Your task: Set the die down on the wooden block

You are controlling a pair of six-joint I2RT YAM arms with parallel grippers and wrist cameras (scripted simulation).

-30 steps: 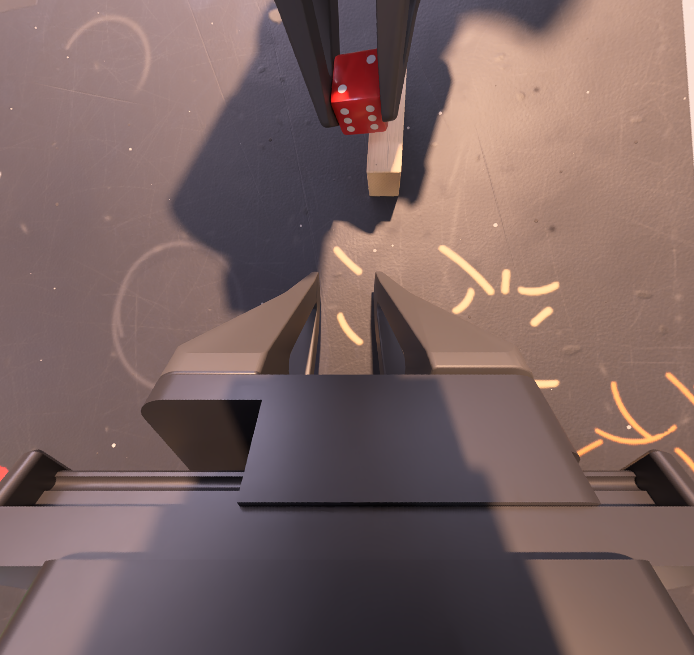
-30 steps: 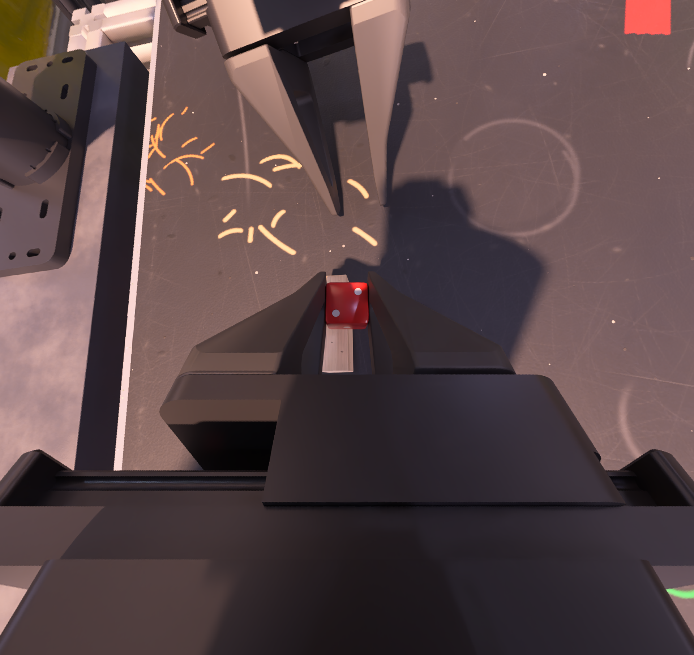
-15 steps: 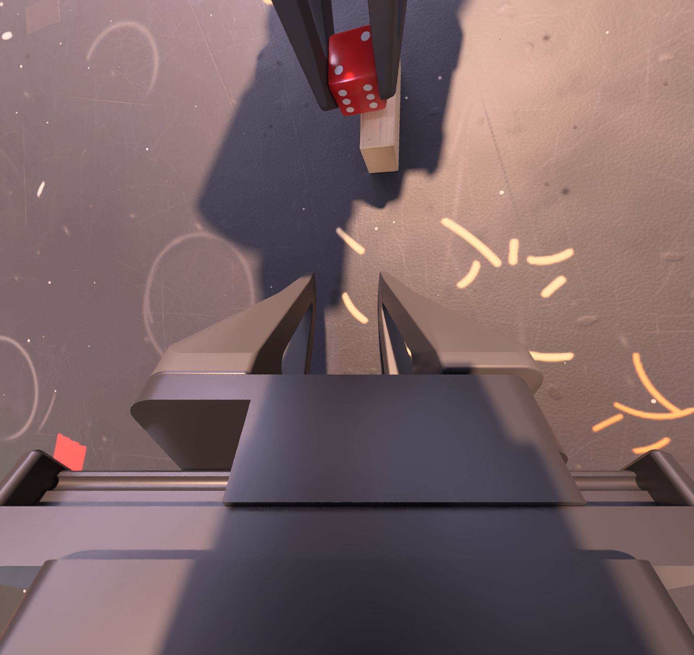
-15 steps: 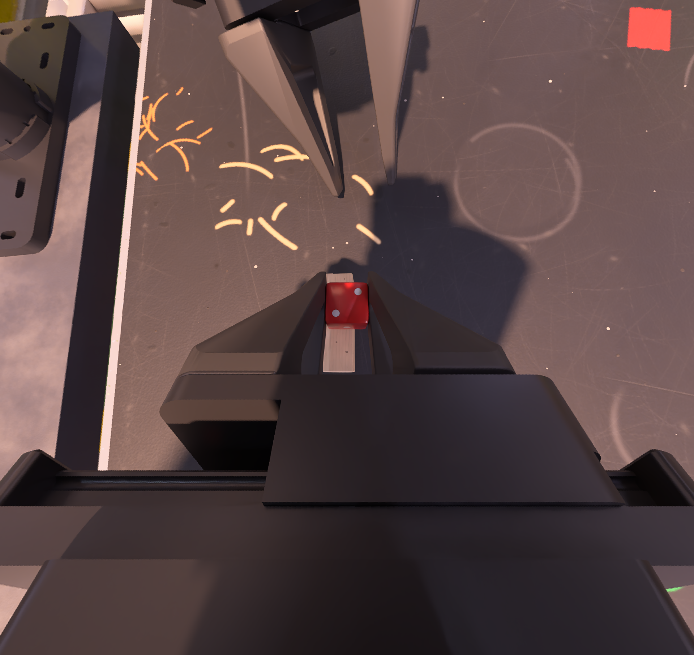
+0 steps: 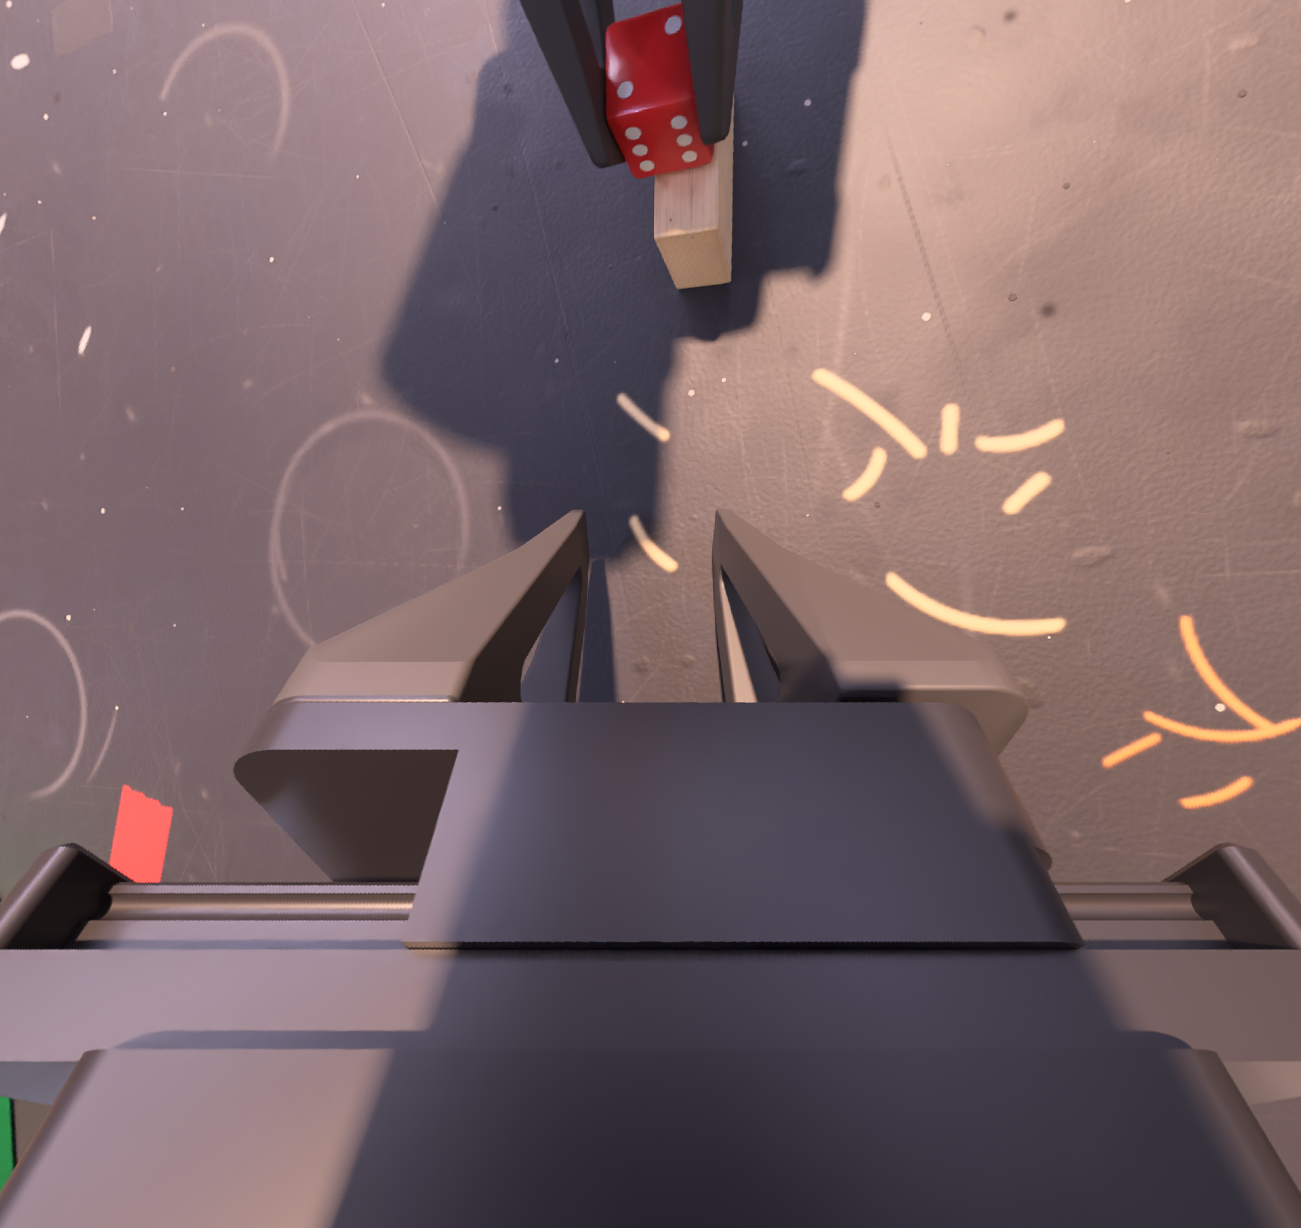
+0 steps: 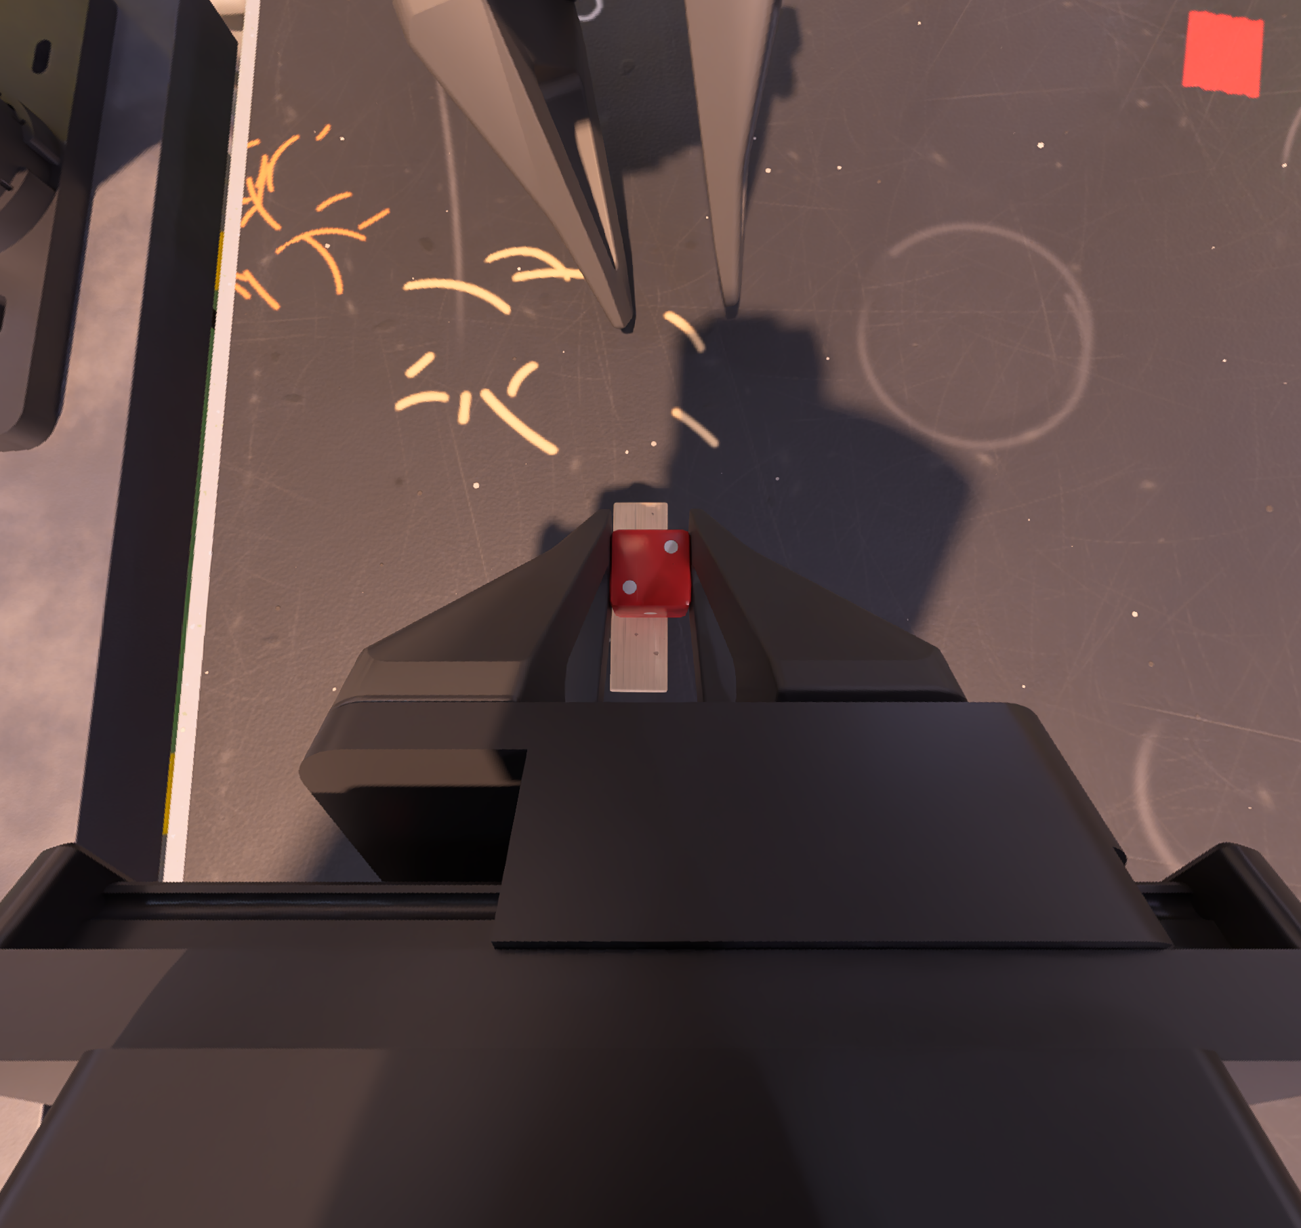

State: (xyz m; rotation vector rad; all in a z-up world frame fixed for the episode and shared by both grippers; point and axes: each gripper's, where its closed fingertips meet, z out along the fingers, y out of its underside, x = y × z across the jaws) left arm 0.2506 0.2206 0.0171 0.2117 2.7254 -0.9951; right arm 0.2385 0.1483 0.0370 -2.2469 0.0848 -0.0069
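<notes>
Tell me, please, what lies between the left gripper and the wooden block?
In the left wrist view, only bare tabletop with pale curved marks separates the left gripper from the wooden block.

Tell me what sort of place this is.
Probably a lab workbench: a scuffed dark tabletop with ring stains and orange marks, a metal mounting bracket at its edge, and a red tape square.

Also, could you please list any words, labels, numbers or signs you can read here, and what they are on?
None: no readable writing anywhere.
The red die bears only white pips, two and six on the faces shown.
The orange strokes on the table form no letters.
</notes>
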